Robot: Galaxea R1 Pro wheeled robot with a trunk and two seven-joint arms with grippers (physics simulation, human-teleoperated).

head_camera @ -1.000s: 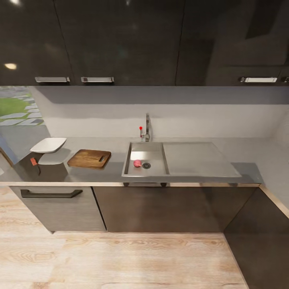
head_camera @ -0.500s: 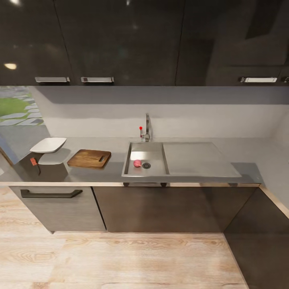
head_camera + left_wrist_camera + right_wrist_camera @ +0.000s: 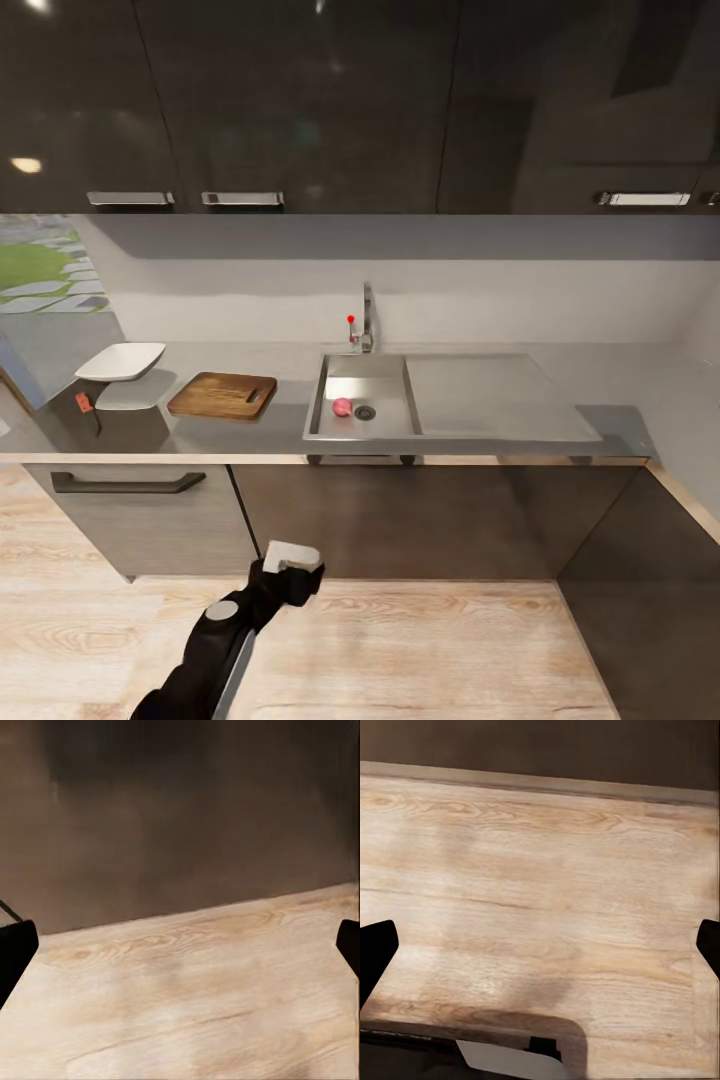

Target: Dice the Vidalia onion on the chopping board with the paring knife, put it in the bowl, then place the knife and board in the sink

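Observation:
The small pinkish-red Vidalia onion (image 3: 342, 406) lies in the steel sink (image 3: 364, 367) next to the dark drain. On the grey countertop (image 3: 480, 395) left of the sink lies the brown chopping board (image 3: 222, 395), and further left the white square bowl (image 3: 121, 361). A slim dark item with an orange end (image 3: 86, 405) lies by the bowl; it looks like the paring knife. My left gripper (image 3: 292, 557) is low over the floor, far below the counter. Its fingers stand wide apart, open and empty (image 3: 180, 952). My right gripper (image 3: 540, 952) is also open over the wooden floor.
Dark lower cabinets (image 3: 400, 520) stand under the counter, with a drawer handle (image 3: 127, 483) at the left. Dark wall cabinets hang above. The tap (image 3: 367, 318) with a red knob rises behind the sink. Light wooden floor (image 3: 420, 650) lies between me and the cabinets.
My left arm has risen into the bottom of the head view, where it did not show before. Everything on the counter and in the sink has stayed in place.

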